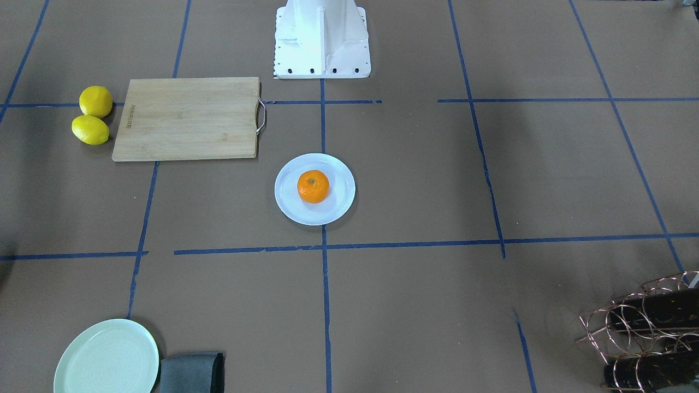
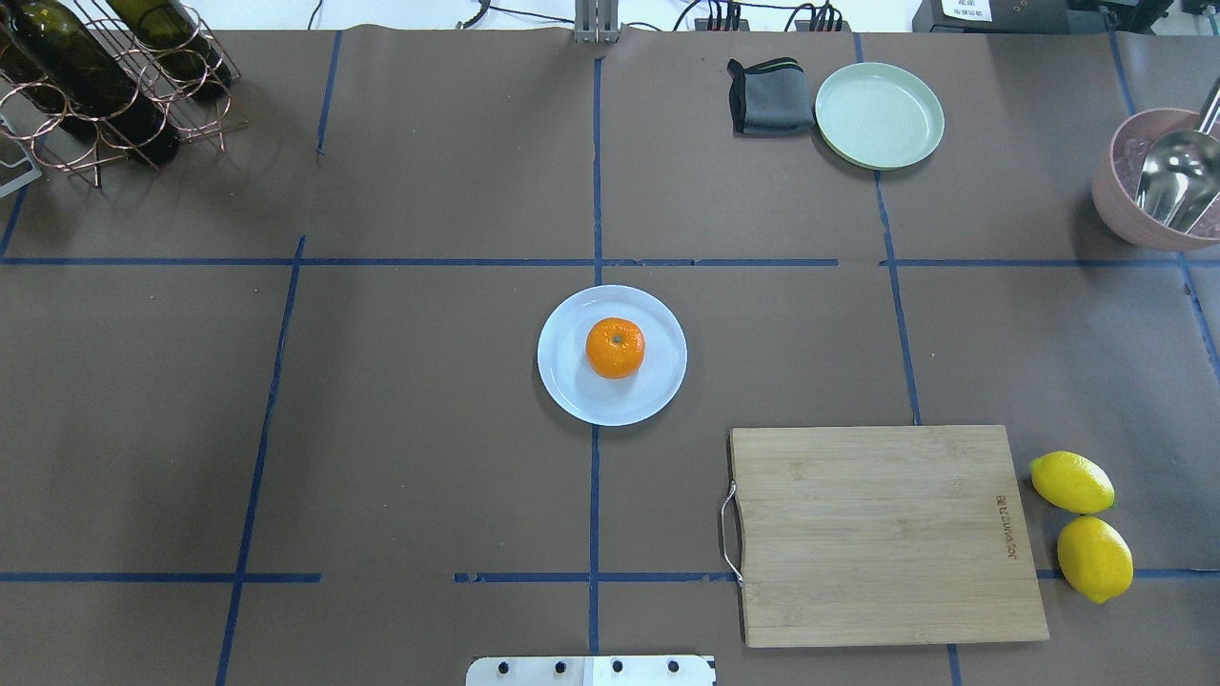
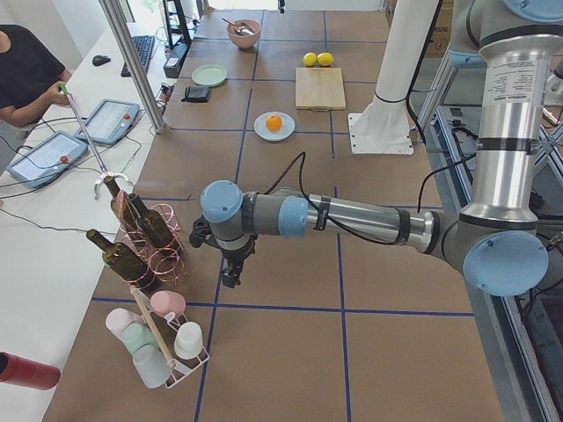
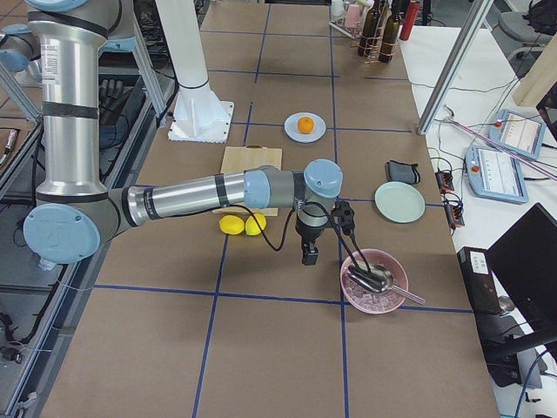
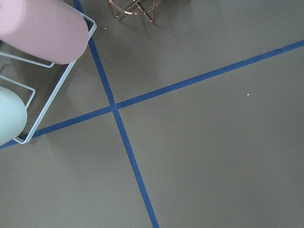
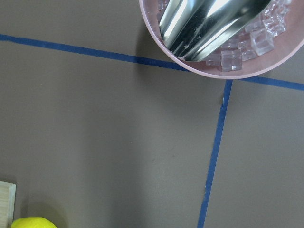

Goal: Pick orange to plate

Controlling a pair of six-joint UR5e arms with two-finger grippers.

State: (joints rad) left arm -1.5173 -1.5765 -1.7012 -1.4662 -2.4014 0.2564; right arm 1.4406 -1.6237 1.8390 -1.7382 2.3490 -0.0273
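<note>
The orange (image 1: 313,186) (image 2: 615,348) rests near the middle of the pale bluish-white plate (image 1: 342,206) (image 2: 660,389) at the table's centre, with nothing touching it. Both arms are far from it. My left gripper (image 3: 230,278) hangs over the table at the far left end, near the wine rack, and shows only in the exterior left view. My right gripper (image 4: 309,255) hangs at the far right end, between the lemons and the pink bowl, and shows only in the exterior right view. Both are open. The wrist views show no fingers.
A wooden cutting board (image 2: 886,534) lies on the robot's right with two lemons (image 2: 1082,524) beside it. A mint-green plate (image 2: 879,114) and a grey cloth (image 2: 770,95) sit far right. A pink bowl (image 2: 1148,181) holds ice and a scoop. A wine rack (image 2: 105,86) stands far left.
</note>
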